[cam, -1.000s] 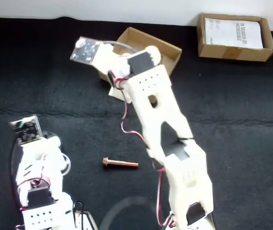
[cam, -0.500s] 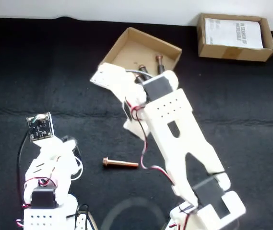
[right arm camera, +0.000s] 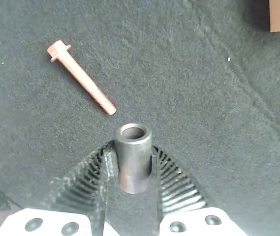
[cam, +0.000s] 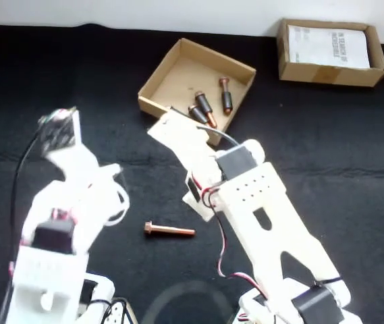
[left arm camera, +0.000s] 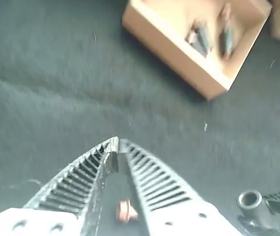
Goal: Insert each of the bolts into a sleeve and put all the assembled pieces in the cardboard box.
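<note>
A copper bolt lies flat on the black cloth between the two arms. My right gripper is shut on a dark metal sleeve, held upright just beside the bolt's threaded end. That sleeve also shows in the left wrist view. My left gripper hangs over the cloth with its fingertips together and nothing held; the bolt's head shows beneath it. The cardboard box at the back holds assembled bolt-and-sleeve pieces.
A second, shallower cardboard box with a printed sheet inside sits at the back right. The right arm stretches from the front edge toward the box. Red and black cables hang along both arms.
The right arm has drawn back from over the cardboard box toward the bolt, uncovering the pieces inside. The left arm has risen and stretched farther out over the cloth.
</note>
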{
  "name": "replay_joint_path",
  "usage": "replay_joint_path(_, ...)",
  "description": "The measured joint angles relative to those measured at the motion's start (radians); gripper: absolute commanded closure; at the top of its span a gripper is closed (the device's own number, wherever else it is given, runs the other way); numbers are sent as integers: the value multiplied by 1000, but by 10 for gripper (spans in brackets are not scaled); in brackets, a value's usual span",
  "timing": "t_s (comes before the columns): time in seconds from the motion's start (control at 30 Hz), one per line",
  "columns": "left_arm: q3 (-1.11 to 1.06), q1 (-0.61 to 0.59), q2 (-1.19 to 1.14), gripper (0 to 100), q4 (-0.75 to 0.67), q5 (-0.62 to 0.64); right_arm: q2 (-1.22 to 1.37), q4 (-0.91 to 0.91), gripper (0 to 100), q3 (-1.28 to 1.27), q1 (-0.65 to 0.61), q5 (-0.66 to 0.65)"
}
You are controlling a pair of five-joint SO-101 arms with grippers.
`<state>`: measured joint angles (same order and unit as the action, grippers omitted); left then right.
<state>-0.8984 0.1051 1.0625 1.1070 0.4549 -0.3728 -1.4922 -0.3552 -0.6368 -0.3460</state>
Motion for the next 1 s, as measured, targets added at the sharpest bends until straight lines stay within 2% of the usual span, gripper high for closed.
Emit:
replay_joint_path(0.13, 163, 77, -290, 991, 121, 0, -43, 46, 991, -69, 52, 3)
replay_joint_path(0.27, 210, 143, -470, 991, 215, 5, -68, 78, 991, -121, 135, 34)
replay_joint_path(0.5, 212, 152, -617, 991, 250, 101, -77, 118, 991, -190, 239, 80)
replay_joint_path(0.87, 213, 155, -901, 991, 250, 114, -77, 155, 991, -199, 245, 83)
replay_joint_path(1.0, 222, 219, -965, 991, 264, 114, -77, 158, 991, -199, 245, 83)
